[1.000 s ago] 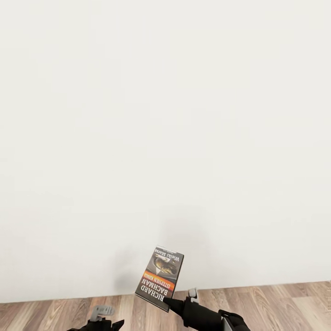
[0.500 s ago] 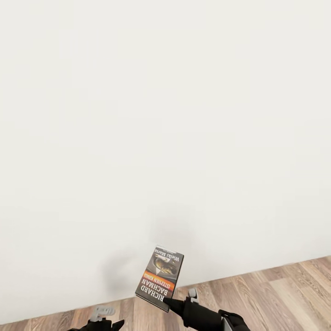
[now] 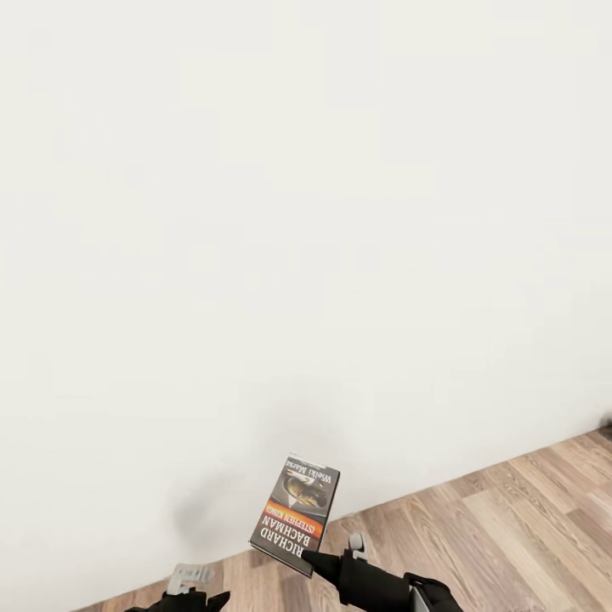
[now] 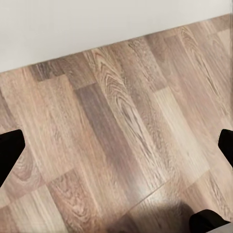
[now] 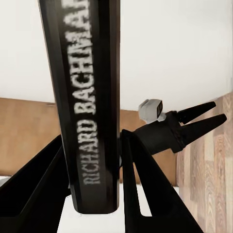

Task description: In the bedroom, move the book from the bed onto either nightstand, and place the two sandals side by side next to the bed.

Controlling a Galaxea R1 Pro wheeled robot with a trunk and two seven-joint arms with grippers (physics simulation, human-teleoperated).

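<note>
Right gripper (image 3: 313,557) clamps the book (image 3: 296,513) by its lower edge at bottom centre of the head view, upright for carrying, facing a bare wall (image 3: 306,212). Left gripper (image 3: 191,595) hangs empty, fingers spread over the plank floor (image 4: 116,145).

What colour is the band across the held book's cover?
Orange, with white lettering, on the book in the right claw; clearest in the head view.

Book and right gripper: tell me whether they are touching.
Touching. In the right wrist view the book stands spine-out between the right gripper fingers, which press both its sides; the head view shows it held up clear of the floor.
</note>
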